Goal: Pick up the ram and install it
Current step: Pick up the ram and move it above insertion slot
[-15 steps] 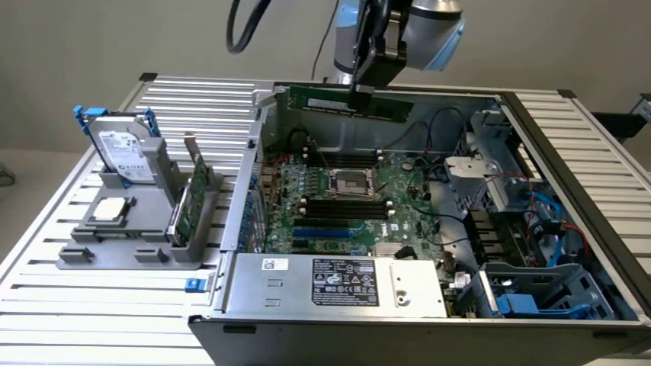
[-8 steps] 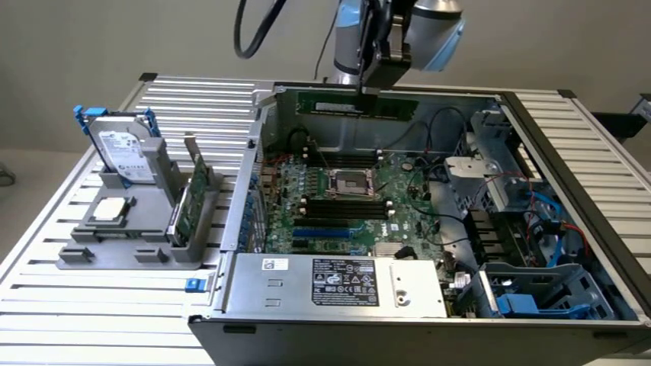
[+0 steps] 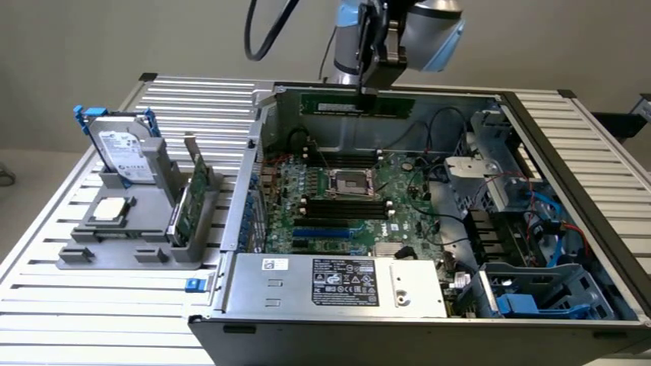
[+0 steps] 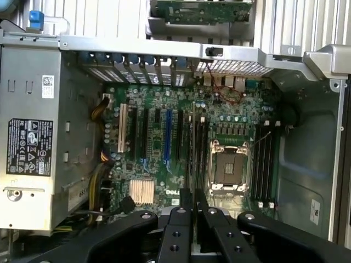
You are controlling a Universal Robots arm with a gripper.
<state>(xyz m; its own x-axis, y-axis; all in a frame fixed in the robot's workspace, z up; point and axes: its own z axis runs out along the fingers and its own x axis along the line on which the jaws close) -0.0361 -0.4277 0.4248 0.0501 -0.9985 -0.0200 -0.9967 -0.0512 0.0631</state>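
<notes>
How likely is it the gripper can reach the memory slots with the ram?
Likely yes: the side of the case is open, the gripper holds the ram above the motherboard, and the memory slots look uncovered.

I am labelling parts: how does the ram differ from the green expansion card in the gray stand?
The ram is a long, narrow stick; the expansion card is broader. The ram hangs level over the open case; the expansion card stands on edge in the gray stand. The gripper has its jaws shut on the ram; the expansion card is not gripped. Both are green circuit boards.
</notes>
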